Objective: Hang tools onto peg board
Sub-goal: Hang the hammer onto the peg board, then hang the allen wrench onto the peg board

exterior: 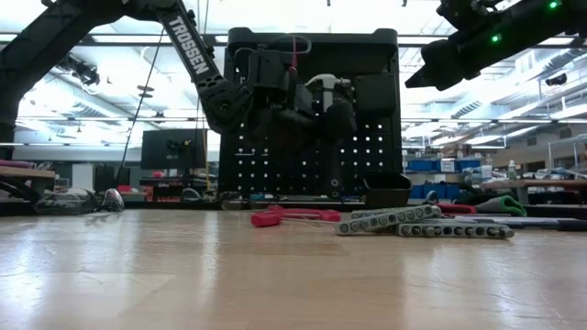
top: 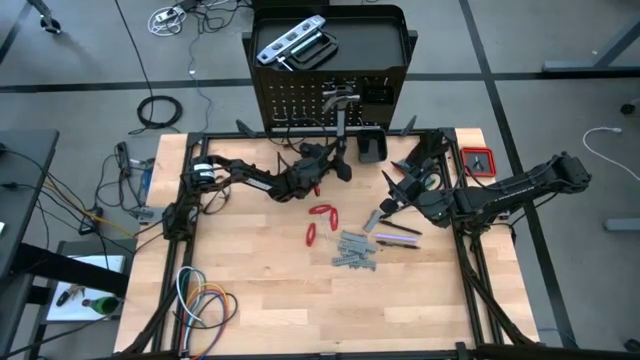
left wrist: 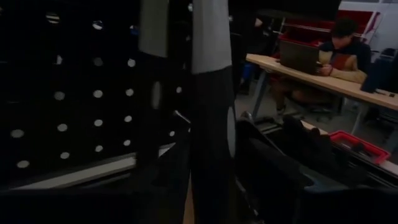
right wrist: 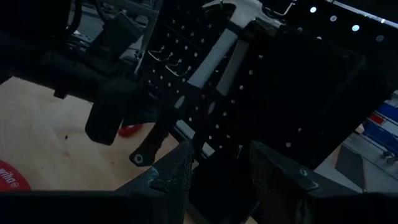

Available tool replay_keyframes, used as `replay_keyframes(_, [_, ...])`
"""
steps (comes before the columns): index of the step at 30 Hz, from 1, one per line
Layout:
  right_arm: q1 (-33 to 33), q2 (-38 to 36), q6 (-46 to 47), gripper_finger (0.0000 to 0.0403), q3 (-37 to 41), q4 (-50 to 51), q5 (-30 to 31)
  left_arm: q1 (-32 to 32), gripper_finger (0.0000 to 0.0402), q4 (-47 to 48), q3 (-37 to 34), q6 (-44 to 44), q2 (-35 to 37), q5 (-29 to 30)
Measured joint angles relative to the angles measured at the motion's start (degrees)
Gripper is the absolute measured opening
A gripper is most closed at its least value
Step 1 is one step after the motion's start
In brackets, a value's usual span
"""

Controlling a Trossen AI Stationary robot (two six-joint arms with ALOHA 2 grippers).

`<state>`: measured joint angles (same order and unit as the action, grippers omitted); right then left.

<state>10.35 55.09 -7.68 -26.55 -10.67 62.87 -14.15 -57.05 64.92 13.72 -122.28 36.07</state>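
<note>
- One hammer hangs against the peg board (top: 300,105); one silver level (top: 290,43) and one black clamp (top: 310,50) lie in the stand's top tray (top: 380,40); one pair of red-handled pliers (top: 322,222) and a row of grey wrenches (top: 356,250) lie on the table (top: 270,300), with thin screwdrivers (top: 398,236) just beside the wrenches.
- The left gripper (top: 335,160) is up at the board by a hammer handle (left wrist: 211,93); whether its fingers clasp the handle I cannot tell.
- The right gripper (right wrist: 217,165) hangs above the table near the board, fingers (right wrist: 177,168) apart, holding nothing.
- A small black bin (top: 372,145) stands at the board's foot; its contents cannot be seen.
</note>
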Motion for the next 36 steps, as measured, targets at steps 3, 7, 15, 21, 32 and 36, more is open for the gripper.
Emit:
replay_keyframes(3, [0.0,0.0,0.0,0.0167,0.0,0.0,0.0,0.0,0.0158,0.8,0.0,0.0,0.0,-0.6])
replay_keyframes(7, [0.0,0.0,0.0,0.0168,0.0,0.0,0.0,0.0,0.0159,3.2,0.0,0.1,0.0,-0.4])
replay_keyframes(15, [0.0,0.0,0.0,0.0166,0.0,0.1,0.0,-0.1,0.0187,6.1,0.0,0.0,0.0,-0.6])
replay_keyframes(21, [0.0,0.0,0.0,0.0167,0.0,0.1,0.0,-0.1,0.0237,9.7,0.0,0.0,0.5,3.3])
replay_keyframes(32, [0.0,0.0,0.0,0.0166,0.0,0.1,-1.2,0.5,0.0270,22.8,0.0,1.5,6.2,7.4])
replay_keyframes(36, [0.0,0.0,0.0,0.0164,0.0,0.5,-2.0,0.7,0.0263,32.6,0.0,1.6,11.2,3.9])
